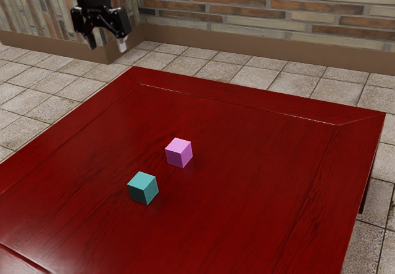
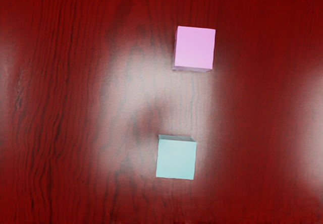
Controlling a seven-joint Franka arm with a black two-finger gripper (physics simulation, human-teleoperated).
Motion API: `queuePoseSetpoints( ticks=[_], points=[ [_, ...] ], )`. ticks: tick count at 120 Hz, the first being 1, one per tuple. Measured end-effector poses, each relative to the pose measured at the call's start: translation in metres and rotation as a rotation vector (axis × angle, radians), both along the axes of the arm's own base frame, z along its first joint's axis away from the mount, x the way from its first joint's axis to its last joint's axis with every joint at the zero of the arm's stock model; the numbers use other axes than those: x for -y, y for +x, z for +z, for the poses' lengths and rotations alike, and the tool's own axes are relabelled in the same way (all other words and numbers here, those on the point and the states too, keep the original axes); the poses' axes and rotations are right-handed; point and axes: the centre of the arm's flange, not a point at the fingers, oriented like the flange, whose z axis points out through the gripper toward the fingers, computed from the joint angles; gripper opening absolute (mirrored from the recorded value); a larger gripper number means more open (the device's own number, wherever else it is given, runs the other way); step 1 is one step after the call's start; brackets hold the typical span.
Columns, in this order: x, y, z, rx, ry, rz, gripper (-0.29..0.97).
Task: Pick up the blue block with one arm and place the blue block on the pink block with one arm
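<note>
Hanging high up near the exterior view's upper left, the black gripper (image 1: 106, 42) is over the part of the table with the blocks, seen against the tiled floor (image 1: 55, 89) and the brick wall (image 1: 259, 8). Its two fingers (image 1: 91, 38) point down and are spread apart. Nothing is between them. The gripper is far from both blocks.

The big red table (image 1: 265, 181) is shiny and has a raised edge around it. The blue block (image 1: 143, 187) sits flat on the table, near the middle. It looks more blue-green than blue. The pink block (image 1: 178, 152) sits flat on the table too. It is near the blue block, a bit farther back and toward the exterior view's right. The two blocks do not touch. There is bare red wood between them. Nothing is on top of the pink block.

In the wrist view, the camera looks straight down on the red table (image 2: 60, 108). You can see dark lines in the wood and soft white shine on it. The blue block (image 2: 176, 157) and the pink block (image 2: 195, 48) both show their flat tops. They are apart, with a patch of wood between them. Both look about the same size and sit almost straight with each other.
</note>
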Motion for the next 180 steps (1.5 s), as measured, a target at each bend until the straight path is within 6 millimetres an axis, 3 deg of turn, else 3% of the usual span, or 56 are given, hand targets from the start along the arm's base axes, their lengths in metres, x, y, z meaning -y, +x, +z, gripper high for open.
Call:
queuePoseSetpoints(
  ticks=[25,32,37,41,49,53,58,65,72,80,94,108,136,156,180],
  points=[
    [0.0,-0.003,-0.002,-0.029,-0.001,0.011,0.68],
    [0.005,-0.038,0.054,0.054,0.028,0.007,0.68],
    [0.021,-0.06,0.085,0.102,0.076,-0.018,0.68],
    [0.035,-0.067,0.093,0.113,0.109,-0.043,0.68],
    [0.071,-0.06,0.083,0.092,0.223,-0.106,0.68],
    [0.088,-0.055,0.074,0.076,0.262,-0.139,0.68],
    [0.094,-0.047,0.063,0.053,0.294,-0.154,0.68],
    [0.09,-0.035,0.046,0.02,0.301,-0.155,0.68],
    [0.072,-0.026,0.026,-0.013,0.269,-0.141,0.68],
    [0.06,-0.032,-0.023,-0.081,0.243,-0.145,0.68],
    [0.055,-0.068,-0.114,-0.119,0.195,-0.158,0.68],
    [0.046,-0.074,-0.173,-0.083,0.143,-0.147,0.68],
    [0.047,-0.051,-0.235,-0.017,0.088,-0.156,0.68],
    [0.05,-0.055,-0.286,-0.019,0.046,-0.149,0.68],
    [0.052,-0.055,-0.333,-0.032,0.015,-0.144,0.68]
  ],
)
